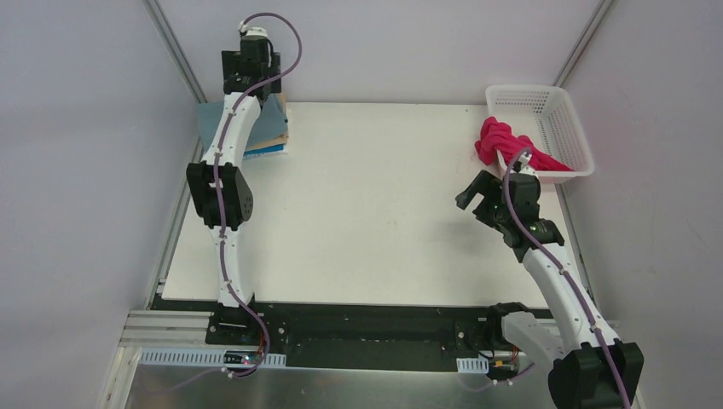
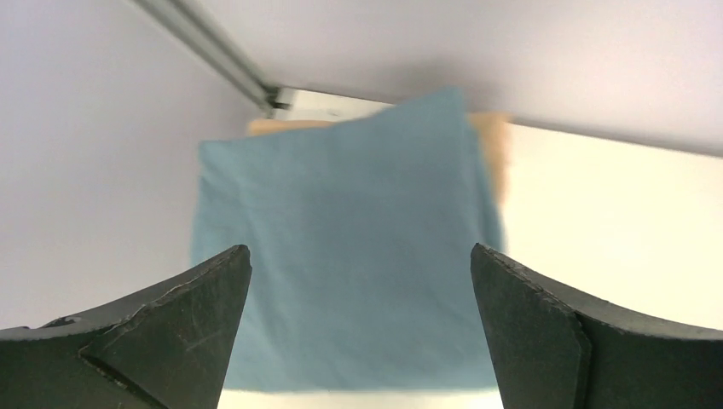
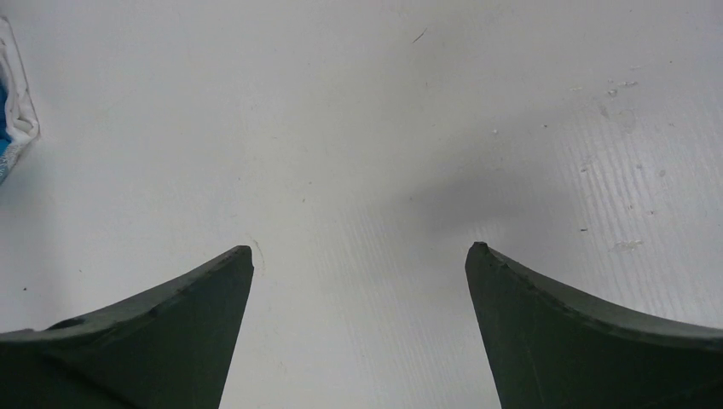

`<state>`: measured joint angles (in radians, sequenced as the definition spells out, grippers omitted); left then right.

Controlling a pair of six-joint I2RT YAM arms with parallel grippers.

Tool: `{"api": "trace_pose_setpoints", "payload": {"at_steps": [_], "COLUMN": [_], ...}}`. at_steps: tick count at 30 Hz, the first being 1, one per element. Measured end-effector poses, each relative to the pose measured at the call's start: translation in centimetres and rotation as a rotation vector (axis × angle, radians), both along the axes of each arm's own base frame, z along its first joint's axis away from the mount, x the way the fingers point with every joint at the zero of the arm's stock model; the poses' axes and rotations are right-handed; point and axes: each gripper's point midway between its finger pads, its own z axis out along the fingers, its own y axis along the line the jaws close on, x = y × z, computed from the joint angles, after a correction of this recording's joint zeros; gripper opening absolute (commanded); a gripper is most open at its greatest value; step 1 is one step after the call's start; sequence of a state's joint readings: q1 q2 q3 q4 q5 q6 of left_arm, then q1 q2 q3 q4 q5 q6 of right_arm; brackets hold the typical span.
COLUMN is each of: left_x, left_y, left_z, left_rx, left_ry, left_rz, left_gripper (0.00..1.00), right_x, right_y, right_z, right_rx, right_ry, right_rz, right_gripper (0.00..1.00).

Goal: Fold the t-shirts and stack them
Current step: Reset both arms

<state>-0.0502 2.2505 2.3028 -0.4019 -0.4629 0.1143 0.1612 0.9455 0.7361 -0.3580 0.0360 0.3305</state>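
At the far left corner of the table the left gripper stands open above the folded stack, while far right the limp, light magenta t-shirt spills from the basket, best pinched on a bunched ridge by the open right gripper.

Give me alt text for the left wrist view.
A folded teal shirt lies flat on a tan shirt at the table corner, slightly blurred. The open left gripper frames it, holding nothing.
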Motion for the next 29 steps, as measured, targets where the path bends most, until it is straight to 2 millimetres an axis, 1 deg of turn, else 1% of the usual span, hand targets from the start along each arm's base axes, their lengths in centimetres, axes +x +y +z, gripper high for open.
{"api": "trace_pose_setpoints", "payload": {"at_steps": [3,5,6,8,9,11,12,13,15,16,19,21,22,25,29], "left_x": [-2.0,-3.8,-4.7,-7.3,-8.3,-11.1,-12.8,-14.1,-17.0,-18.3,-23.3,-26.7,-28.3,-31.5,-34.0], "left_y": [-4.3,-6.5,-7.0,-7.8,-8.1,-8.6,-9.0,-9.4,-10.9,-12.1,-14.9,-15.9,-16.1,-15.2,-14.3], "left_z": [2.3,3.8,4.4,5.3,5.4,5.0,4.2,3.6,1.5,0.4,-4.1,-6.9,-8.1,-10.0,-10.4], "left_rx": [-0.097,-0.181,-0.216,-0.300,-0.332,-0.396,-0.426,-0.444,-0.479,-0.496,-0.530,-0.544,-0.551,-0.577,-0.626], "left_ry": [-0.041,-0.068,-0.077,-0.092,-0.096,-0.090,-0.079,-0.068,-0.024,-0.009,0.085,0.143,0.164,0.169,0.114], "left_rz": [-0.084,-0.142,-0.158,-0.180,-0.184,-0.176,-0.166,-0.161,-0.162,-0.176,-0.209,-0.224,-0.224,-0.204,-0.188], "left_gripper": [0.99,0.99,0.99,0.99,0.99,0.99,0.99,0.99,0.99,0.99,0.99,0.99,0.99,0.99,0.99], "right_x": [-0.2,-0.3,-0.4,-0.6,-0.6,-0.8,-0.9,-1.0,-1.2,-1.3,-1.5,-1.6,-1.7,-1.8,-1.8], "right_y": [0.0,-0.1,-0.1,-0.2,-0.2,-0.4,-0.4,-0.5,-0.5,-0.6,-0.6,-0.7,-0.8,-1.0,-1.4], "right_z": [0.7,1.1,1.3,1.7,1.9,2.1,2.0,1.8,1.2,0.9,0.1,-0.2,-0.3,-0.8,-1.1], "right_rx": [0.006,0.010,0.011,0.014,0.017,0.026,0.028,0.032,0.036,0.038,0.041,0.043,0.042,0.037,0.033], "right_ry": [-0.025,-0.038,-0.044,-0.058,-0.065,-0.077,-0.078,-0.076,-0.063,-0.056,-0.037,-0.031,-0.028,-0.019,-0.014], "right_rz": [-0.002,-0.004,-0.005,-0.011,-0.015,-0.033,-0.041,-0.050,-0.057,-0.061,-0.071,-0.080,-0.084,-0.100,-0.125], "right_gripper": [1.00,1.00,1.00,1.00,1.00,1.00,1.00,1.00,1.00,1.00,1.00,1.00,1.00,1.00,1.00]}}
